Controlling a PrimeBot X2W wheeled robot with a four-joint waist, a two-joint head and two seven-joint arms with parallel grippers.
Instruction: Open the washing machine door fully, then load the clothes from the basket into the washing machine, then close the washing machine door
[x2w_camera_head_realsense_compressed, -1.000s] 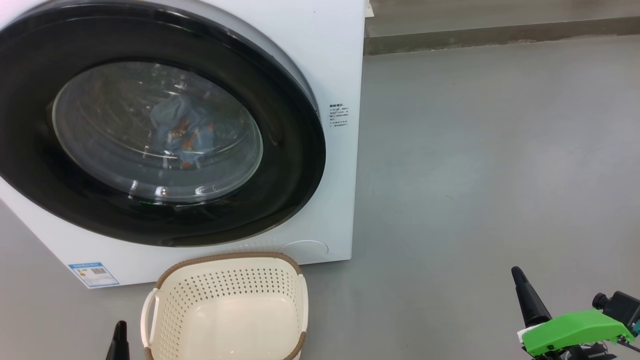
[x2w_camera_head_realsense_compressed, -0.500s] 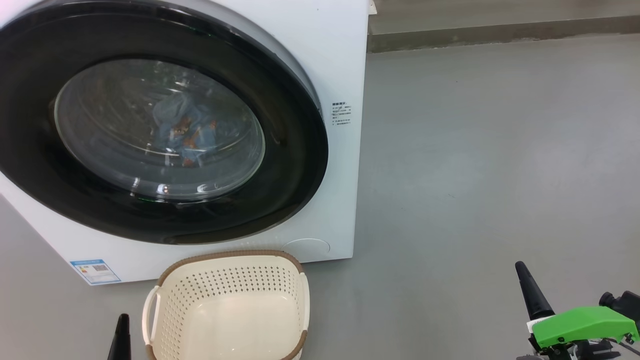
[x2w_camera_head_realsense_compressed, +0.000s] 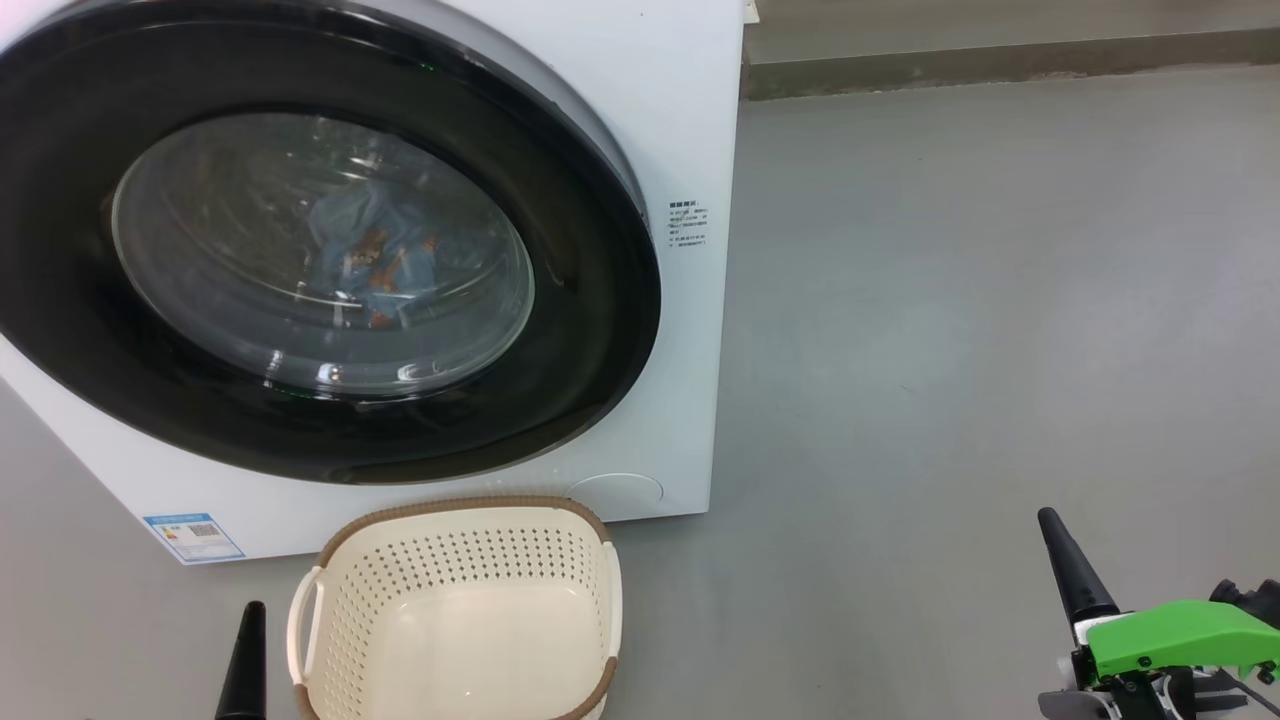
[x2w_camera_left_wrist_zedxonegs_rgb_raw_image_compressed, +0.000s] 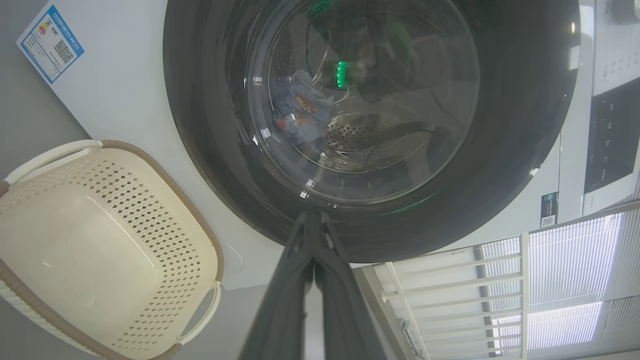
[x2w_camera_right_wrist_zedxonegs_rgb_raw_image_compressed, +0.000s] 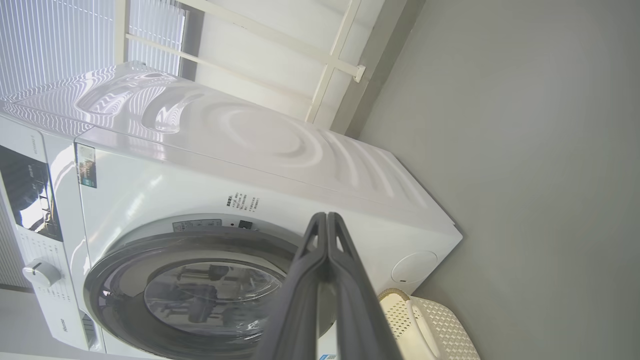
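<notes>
The left gripper sits low in front of the washing machine, just beside the left handle of the basket. Its two dark fingers are pressed together on nothing and point toward the lower rim of the washing machine door. The right gripper hangs well off to the machine's right over bare floor. Its fingers are likewise pinched together with nothing between them, and a bright green housing sits behind them. The door lies closed against the machine's front. The clothes show through its glass as a blue bundle with orange-brown print inside the drum. The basket stands just in front of the machine, below the door, its cream bottom bare. The floor is smooth grey. A blue label marks the machine's lower left corner, and beyond the machine are a low kerb and white window blinds.
</notes>
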